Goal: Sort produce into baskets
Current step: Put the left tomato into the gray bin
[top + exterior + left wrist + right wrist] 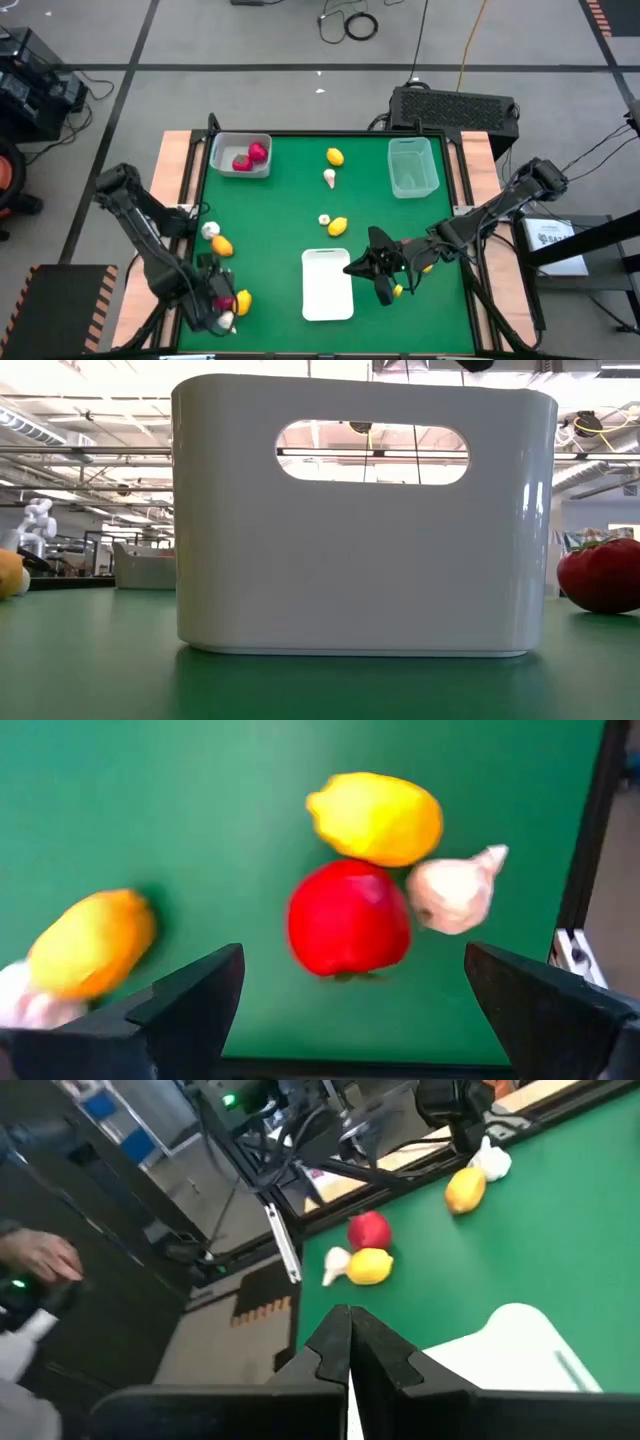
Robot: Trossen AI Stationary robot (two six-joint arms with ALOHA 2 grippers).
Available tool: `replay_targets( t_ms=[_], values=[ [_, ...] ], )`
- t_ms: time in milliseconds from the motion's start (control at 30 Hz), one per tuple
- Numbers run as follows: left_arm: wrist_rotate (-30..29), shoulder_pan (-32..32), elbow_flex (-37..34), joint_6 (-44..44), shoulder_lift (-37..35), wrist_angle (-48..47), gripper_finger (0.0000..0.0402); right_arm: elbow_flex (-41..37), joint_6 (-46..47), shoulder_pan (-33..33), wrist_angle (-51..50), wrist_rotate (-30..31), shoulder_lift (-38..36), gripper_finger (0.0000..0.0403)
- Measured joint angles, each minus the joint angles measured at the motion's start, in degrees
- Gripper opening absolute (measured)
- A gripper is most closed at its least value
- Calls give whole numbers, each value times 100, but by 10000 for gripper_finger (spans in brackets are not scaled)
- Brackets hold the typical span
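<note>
Below the wide-open, empty left end effector [350,1010], red piece [348,917]: likely light, hard, rolls; pinch across middle. Right end effector [348,1342] closed, empty.

We see three tubs on the tabletop [270,215]: one tub [240,155] at the far left corner holds two round pieces [250,156], a second tub [413,166] sits at the far right, and a third tub [327,283] stands near the front middle. Between the far tubs lie a lemon [335,156] and, just in front of it, a garlic bulb [329,178]. Further forward, a second bulb [324,219] lies just beside another lemon [338,227]. At the front left, a round piece [349,917] touches a lemon [375,817] and a bulb [455,892].
</note>
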Motion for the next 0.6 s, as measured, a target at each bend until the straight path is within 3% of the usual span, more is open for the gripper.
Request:
replay_targets(
  t_ms=[200, 600],
  values=[
    [112, -131, -1, 759, 373, 438, 382, 0, -548, 2, -9, -318, -40, 0],
    [-122, -109, -2, 1387, 692, 354, 382, 0, -792, 11, -368, -484, -40, 0]
  ],
)
